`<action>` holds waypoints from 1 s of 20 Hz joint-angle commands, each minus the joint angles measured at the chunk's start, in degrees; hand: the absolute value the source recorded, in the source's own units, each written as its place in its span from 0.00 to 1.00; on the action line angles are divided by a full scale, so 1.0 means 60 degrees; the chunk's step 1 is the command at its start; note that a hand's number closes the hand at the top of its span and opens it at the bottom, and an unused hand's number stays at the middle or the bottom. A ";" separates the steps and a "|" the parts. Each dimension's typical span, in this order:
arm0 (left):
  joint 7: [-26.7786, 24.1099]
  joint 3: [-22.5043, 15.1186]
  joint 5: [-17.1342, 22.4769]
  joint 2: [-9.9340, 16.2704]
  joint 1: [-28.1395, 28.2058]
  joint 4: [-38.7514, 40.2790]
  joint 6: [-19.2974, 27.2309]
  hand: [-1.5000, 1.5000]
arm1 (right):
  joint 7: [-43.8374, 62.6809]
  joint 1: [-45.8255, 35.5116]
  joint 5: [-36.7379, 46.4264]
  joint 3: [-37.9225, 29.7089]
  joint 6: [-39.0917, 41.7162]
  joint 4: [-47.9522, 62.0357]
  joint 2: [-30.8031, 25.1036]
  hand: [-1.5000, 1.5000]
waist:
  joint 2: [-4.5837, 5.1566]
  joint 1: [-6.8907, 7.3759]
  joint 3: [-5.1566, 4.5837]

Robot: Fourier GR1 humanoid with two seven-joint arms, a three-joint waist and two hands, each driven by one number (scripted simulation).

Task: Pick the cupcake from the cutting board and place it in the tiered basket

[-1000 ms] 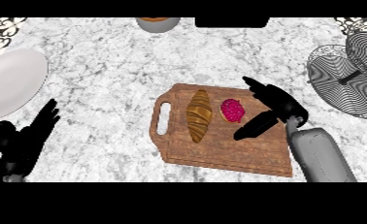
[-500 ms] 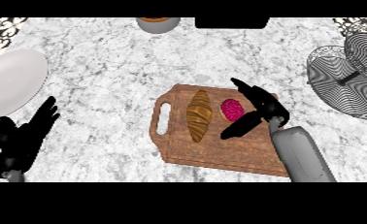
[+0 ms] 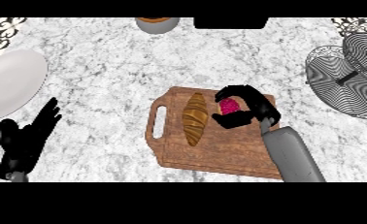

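Note:
A pink cupcake (image 3: 229, 105) sits on the wooden cutting board (image 3: 215, 150) near its far right part. My right hand (image 3: 251, 106) is curled round the cupcake, fingers over its far side and thumb under its near side, so only its top shows. The tiered basket (image 3: 337, 77), dark wire with a striped look, stands at the right edge of the counter. My left hand (image 3: 28, 138) rests open at the lower left, fingers pointing up, away from the board.
A croissant (image 3: 194, 119) lies crosswise on the board just left of the cupcake. A white plate (image 3: 18, 80) sits at the left edge. A grey bowl (image 3: 158, 23) and a dark object (image 3: 229, 22) stand along the counter's far edge.
My right hand has moved left over the board and curled its fingers round the cupcake. The left hand has stayed in place.

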 commanded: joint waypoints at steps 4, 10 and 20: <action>-0.0415 0.0319 -0.0032 -0.0152 0.0027 0.0682 -0.0386 0.50 | -0.0716 0.0261 0.0340 -0.0305 -0.0734 0.0095 0.0316 1.00 | 0.0107 0.0002 0.0035; 0.0211 0.0560 -0.0089 -0.0031 0.0277 -0.0326 -0.0530 0.50 | 0.0602 0.0864 0.0441 -0.0591 -0.0842 -0.1917 0.0021 1.00 | 0.0092 -0.0005 0.0036; 0.0239 0.0545 -0.0087 -0.0124 0.0610 -0.0181 -0.0289 0.50 | 0.3427 0.1682 0.6636 0.4581 -0.1005 -0.6299 -0.1008 1.00 | -0.0193 -0.0467 -0.0009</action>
